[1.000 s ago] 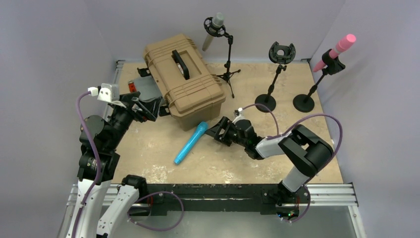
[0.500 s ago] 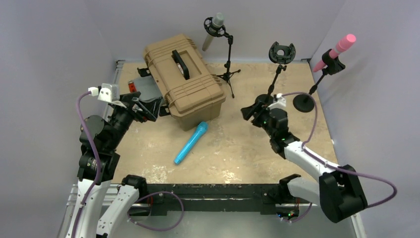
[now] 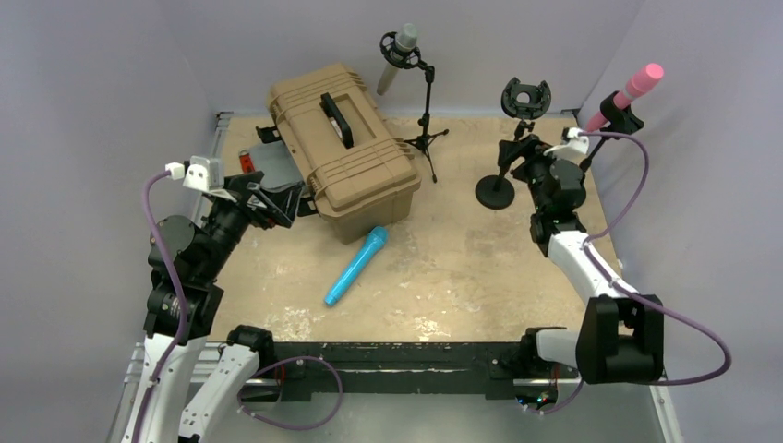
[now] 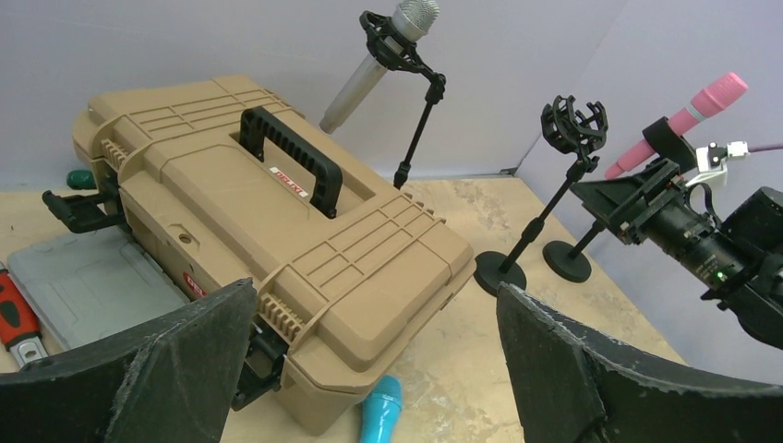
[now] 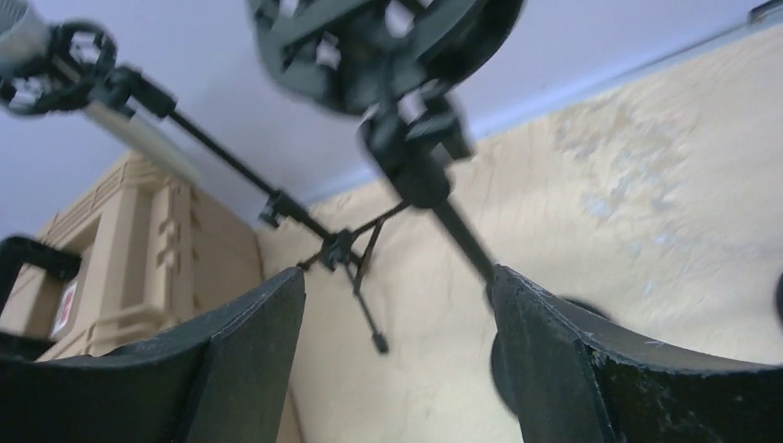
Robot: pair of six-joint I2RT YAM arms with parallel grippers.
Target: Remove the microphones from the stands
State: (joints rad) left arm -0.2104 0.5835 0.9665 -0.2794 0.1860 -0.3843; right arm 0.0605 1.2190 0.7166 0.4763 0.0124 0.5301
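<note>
A pink microphone point(image 3: 631, 93) sits tilted in the clip of the far-right stand point(image 3: 566, 192); the left wrist view shows this pink microphone point(image 4: 688, 117) too. A grey microphone point(image 3: 397, 57) is clipped in a tripod stand point(image 3: 427, 111) at the back. A blue microphone point(image 3: 356, 266) lies loose on the table. Between the two loaded stands is an empty stand point(image 3: 525, 97). My right gripper point(image 3: 517, 153) is open beside its pole, holding nothing; from the wrist, the empty clip point(image 5: 388, 37) looms just above the right gripper point(image 5: 397, 305). My left gripper point(image 3: 277, 198) hangs open by the case.
A big tan case point(image 3: 342, 148) with a black handle fills the back left of the table. A grey lid and a red tool point(image 4: 18, 318) lie to its left. Walls close in the back and both sides.
My right arm has swung from beside the blue microphone at mid-table out to the back right, by the empty stand, jaws open throughout. The left arm has not moved.
</note>
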